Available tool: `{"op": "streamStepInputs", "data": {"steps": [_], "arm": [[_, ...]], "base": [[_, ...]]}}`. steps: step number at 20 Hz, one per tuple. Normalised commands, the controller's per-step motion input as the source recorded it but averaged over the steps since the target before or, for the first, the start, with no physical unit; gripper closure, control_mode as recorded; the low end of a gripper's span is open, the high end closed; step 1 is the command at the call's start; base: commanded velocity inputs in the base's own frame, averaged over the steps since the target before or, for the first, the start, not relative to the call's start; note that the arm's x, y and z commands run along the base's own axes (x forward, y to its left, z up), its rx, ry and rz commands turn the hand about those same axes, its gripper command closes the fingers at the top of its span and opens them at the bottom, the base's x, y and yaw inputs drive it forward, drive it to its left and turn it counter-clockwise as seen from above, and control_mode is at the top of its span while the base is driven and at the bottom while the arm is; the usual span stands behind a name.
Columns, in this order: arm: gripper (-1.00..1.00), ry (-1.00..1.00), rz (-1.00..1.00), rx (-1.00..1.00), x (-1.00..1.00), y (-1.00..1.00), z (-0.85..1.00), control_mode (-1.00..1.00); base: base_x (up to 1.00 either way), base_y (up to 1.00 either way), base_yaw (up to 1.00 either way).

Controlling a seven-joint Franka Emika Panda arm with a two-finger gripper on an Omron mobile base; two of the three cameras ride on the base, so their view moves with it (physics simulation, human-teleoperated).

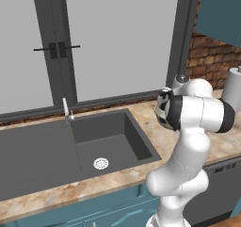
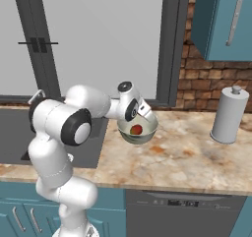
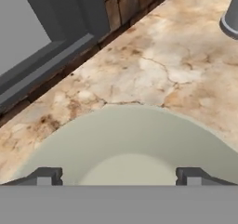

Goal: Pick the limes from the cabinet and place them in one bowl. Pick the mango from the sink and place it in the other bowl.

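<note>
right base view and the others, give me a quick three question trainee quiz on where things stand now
1. True or false: the mango lies in the sink.
2. Multiple choice: what stands on the counter to the right of the bowl? A) a kettle B) a grey cylinder with a knob on top C) a red plate
3. Fill in: in the hand view the gripper hangs over the pale ____, its two fingertips wide apart.

Key: 1 false, the mango is in the bowl. 2 B, the grey cylinder. 3 bowl.
</note>
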Motion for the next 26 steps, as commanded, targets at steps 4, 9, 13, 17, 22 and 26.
{"op": "streamStepInputs", "data": {"steps": [4, 9, 13, 17, 22, 26], "arm": [[-1.0, 0.01, 0.06, 0.01, -0.63, 0.21, 0.84, -1.0], [-1.0, 0.06, 0.12, -0.01, -0.67, 0.53, 0.66, -1.0], [-1.0, 0.07, 0.14, -0.04, -0.59, 0.76, 0.33, -1.0], [-1.0, 0.1, 0.15, -0.06, -0.56, 0.76, 0.31, -1.0], [-1.0, 0.08, 0.2, -0.04, -0.57, 0.56, 0.15, -1.0], [-1.0, 0.0, 0.26, 0.08, -0.72, 0.12, -0.49, -1.0]], "base": [[0.0, 0.0, 0.0], [0.0, 0.0, 0.0], [0.0, 0.0, 0.0], [0.0, 0.0, 0.0], [0.0, 0.0, 0.0], [0.0, 0.0, 0.0]]}}
